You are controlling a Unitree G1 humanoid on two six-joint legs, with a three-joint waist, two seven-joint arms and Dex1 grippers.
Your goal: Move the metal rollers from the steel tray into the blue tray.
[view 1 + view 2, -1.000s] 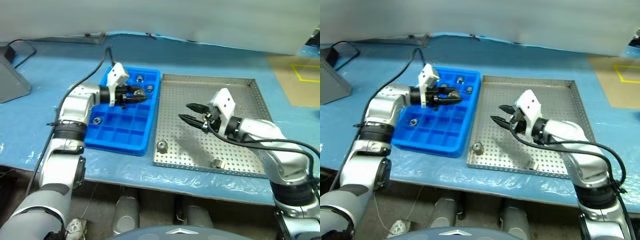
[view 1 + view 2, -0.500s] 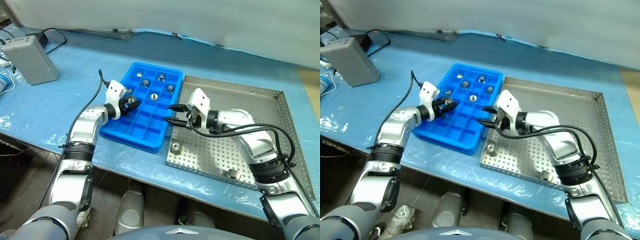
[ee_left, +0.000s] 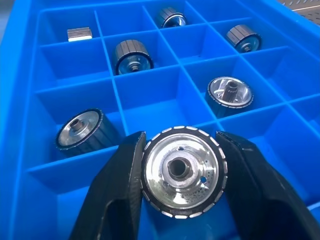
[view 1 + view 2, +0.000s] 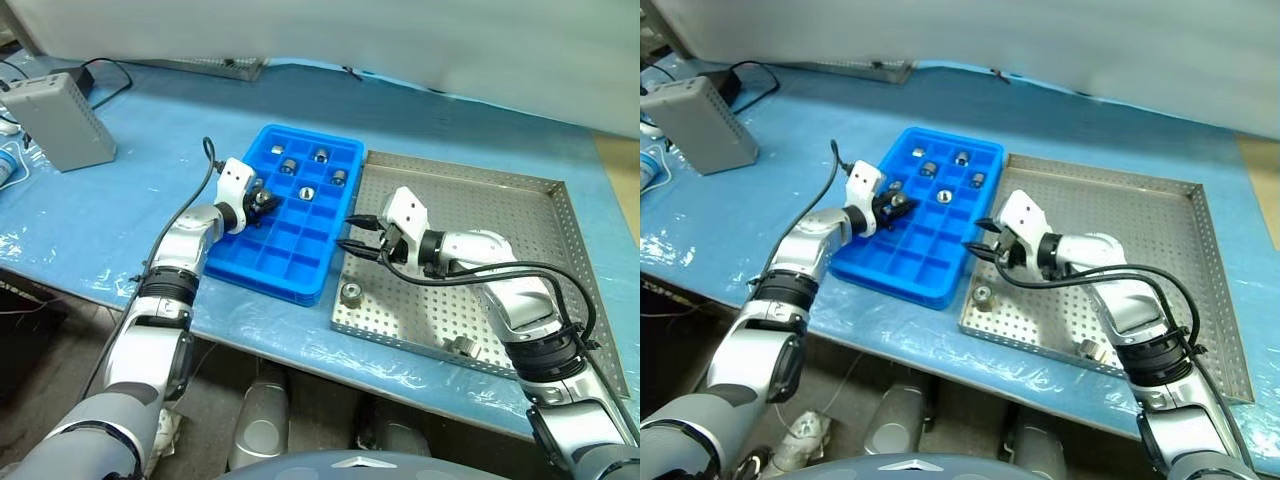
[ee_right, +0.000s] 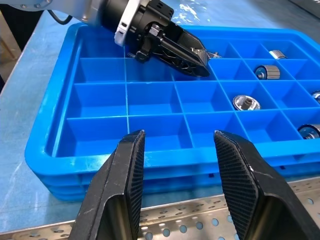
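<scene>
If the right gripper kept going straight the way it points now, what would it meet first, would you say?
Most likely the near rim of the blue tray: the open right gripper points at it from over the steel tray's edge, though depth is uncertain.

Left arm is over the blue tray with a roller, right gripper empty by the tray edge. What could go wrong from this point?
1. The left gripper holds a roller just above a divider of the blue tray; released here, it might catch on the wall or roll into the occupied neighbouring cell.
2. The open right gripper hangs close to the blue tray's rim and may nudge it when heading for the upright roller on the steel tray.
</scene>
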